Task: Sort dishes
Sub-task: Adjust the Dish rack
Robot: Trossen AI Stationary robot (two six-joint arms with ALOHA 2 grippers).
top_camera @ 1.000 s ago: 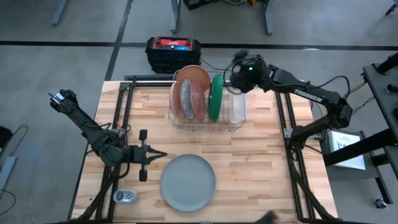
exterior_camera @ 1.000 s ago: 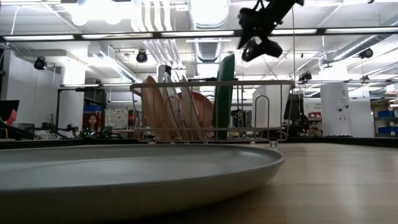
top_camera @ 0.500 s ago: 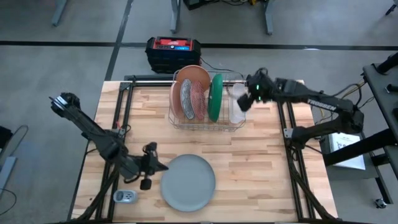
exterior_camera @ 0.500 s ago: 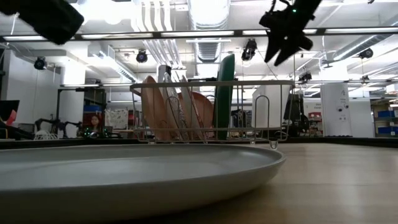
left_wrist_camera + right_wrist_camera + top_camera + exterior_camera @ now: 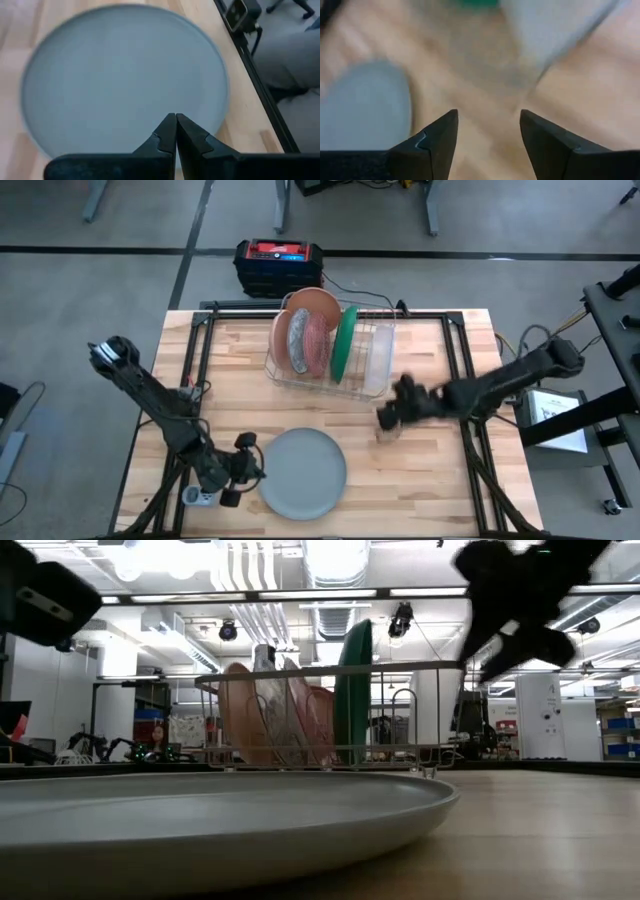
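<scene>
Grey plate (image 5: 303, 473) flat on surface, looks stiff, slick, breakable; take it at the rim; left tool (image 5: 175, 131) pinched together, empty; right tool (image 5: 487, 131) spread, empty.

a light wooden table (image 5: 420, 470) with black frame rails along its sides filled the middle of the high view. a silver wire rack (image 5: 345, 383) stood on its far half, sitting slightly askew to the table edges, and a clear plastic oblong tub (image 5: 378, 355) stood on edge in the rack's right end. behind the table's far edge a black case with a red top (image 5: 279, 259) sat on the grey floor. a small pale device (image 5: 199, 496) lay near the table's front left corner.
</scene>
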